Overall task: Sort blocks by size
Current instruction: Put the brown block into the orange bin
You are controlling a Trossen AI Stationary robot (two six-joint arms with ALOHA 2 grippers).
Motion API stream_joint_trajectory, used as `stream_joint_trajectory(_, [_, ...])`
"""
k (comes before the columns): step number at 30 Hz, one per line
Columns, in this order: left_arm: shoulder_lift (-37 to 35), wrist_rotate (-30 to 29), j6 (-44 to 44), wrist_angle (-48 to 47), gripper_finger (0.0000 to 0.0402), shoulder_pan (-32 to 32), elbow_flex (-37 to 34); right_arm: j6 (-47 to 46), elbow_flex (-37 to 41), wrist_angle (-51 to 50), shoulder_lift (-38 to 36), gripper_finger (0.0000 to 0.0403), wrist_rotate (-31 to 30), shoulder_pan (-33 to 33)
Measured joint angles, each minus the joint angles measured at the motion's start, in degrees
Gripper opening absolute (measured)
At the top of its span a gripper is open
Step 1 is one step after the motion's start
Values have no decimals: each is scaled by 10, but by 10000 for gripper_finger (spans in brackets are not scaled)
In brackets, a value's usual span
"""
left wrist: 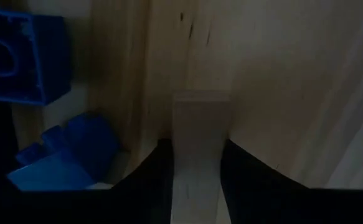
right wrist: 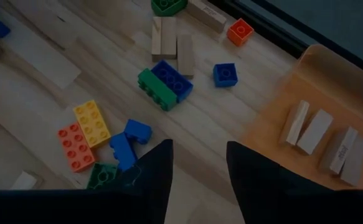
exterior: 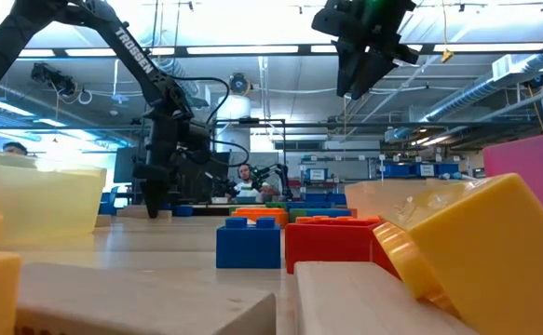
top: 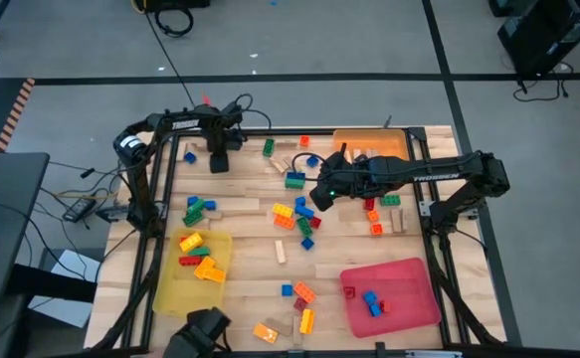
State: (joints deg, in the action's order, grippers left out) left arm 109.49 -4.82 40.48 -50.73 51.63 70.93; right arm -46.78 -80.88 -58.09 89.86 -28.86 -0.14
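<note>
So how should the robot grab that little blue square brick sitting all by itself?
Grip the little blue brick by two opposite flat sides, coming straight down from above. It sits flat, studs down, with bare table all round it, so the fingers should probably fit.

A tan wooden block (left wrist: 197, 149) sits between the left tool's (left wrist: 197, 171) fingers; blue bricks (left wrist: 19, 56) lie at nine o'clock.

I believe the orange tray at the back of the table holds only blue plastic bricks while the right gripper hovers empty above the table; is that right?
Not quite. The orange tray holds plain tan wooden blocks, not blue plastic bricks, as the right wrist view shows. The rest stands: the right gripper hovers empty above the table.
</note>
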Motion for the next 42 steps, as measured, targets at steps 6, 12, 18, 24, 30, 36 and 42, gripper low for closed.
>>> stream_joint_trajectory(6, [-23,97,-102,-38,104,-8,19,7,0,-5,0,166,-2,0])
stream_joint_trajectory(12, [-120,182,-192,-22,104,-27,19,16,0,-54,-1,164,-37,7])
stream_joint_trajectory(18, [-241,227,-274,46,104,-56,19,34,27,-45,-24,150,-66,31])
stream_joint_trajectory(24, [-318,223,-352,119,104,-98,19,40,167,99,-133,121,-56,35])
stream_joint_trajectory(30, [-339,218,-412,206,104,-167,20,108,335,377,-268,91,15,13])
stream_joint_trajectory(36, [-324,188,-456,316,104,-250,20,192,449,633,-320,73,33,3])
stream_joint_trajectory(42, [-306,153,-486,401,104,-295,20,198,474,717,-319,72,28,3])
